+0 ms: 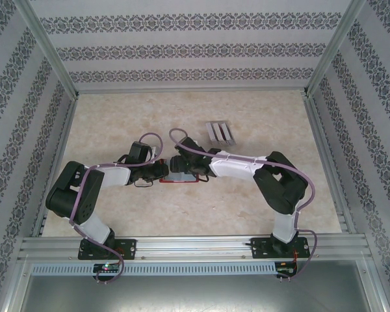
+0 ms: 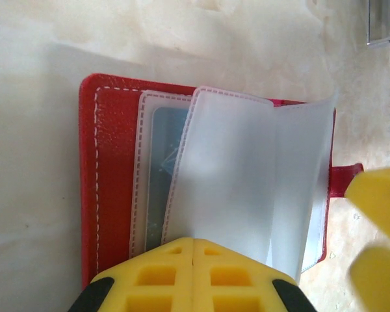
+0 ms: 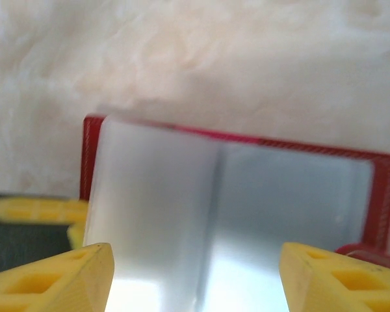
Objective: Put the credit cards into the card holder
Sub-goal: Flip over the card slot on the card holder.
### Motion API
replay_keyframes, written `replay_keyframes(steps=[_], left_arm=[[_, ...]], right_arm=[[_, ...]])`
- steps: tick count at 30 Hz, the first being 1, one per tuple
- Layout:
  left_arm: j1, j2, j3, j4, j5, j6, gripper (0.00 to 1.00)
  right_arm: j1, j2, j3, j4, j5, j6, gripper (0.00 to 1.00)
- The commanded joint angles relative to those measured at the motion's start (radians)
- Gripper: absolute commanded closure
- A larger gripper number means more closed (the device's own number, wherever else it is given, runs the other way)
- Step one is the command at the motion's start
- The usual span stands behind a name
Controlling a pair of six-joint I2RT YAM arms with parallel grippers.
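The red card holder (image 1: pixel 182 181) lies open on the table between both grippers. In the left wrist view its red cover (image 2: pixel 110 169) and greyish clear pockets (image 2: pixel 227 175) spread out, and a card-like sheet shows in the leftmost pocket. My left gripper (image 2: pixel 193 244) is shut, its tips at the near edge of the pockets. My right gripper (image 3: pixel 195 276) is open, its jaws wide apart over the clear pockets (image 3: pixel 182 208). The light-grey credit cards (image 1: pixel 220 132) lie side by side farther back, apart from both grippers.
The right gripper's yellow fingers (image 2: pixel 377 195) stand at the wallet's snap-tab side. A clear plastic box's corner (image 2: pixel 385 23) lies in the far right corner of the left wrist view. Patterned walls and metal rails enclose the marbled table (image 1: pixel 117 123).
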Motion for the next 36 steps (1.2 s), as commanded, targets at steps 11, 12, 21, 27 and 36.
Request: replay_keyframes(steps=[11,12,21,27,36], left_arm=[[-0.005,0.012,-0.042,-0.007,-0.043,-0.029,1.00],[-0.006,0.012,-0.041,-0.006,-0.037,-0.030,1.00],[-0.005,0.002,-0.050,-0.011,-0.072,-0.041,1.00],[-0.004,0.003,-0.049,-0.015,-0.084,-0.042,1.00],[-0.004,-0.013,-0.051,-0.034,-0.116,-0.034,1.00]], right_arm=[[-0.029,0.188,0.279,-0.093,-0.035,0.036,0.31],[-0.025,0.202,0.296,-0.107,-0.027,0.032,0.31],[-0.048,0.163,0.205,-0.131,0.007,0.020,0.40],[-0.071,0.042,0.072,-0.083,0.003,-0.054,0.41],[-0.076,-0.093,-0.048,-0.140,0.084,-0.143,0.42]])
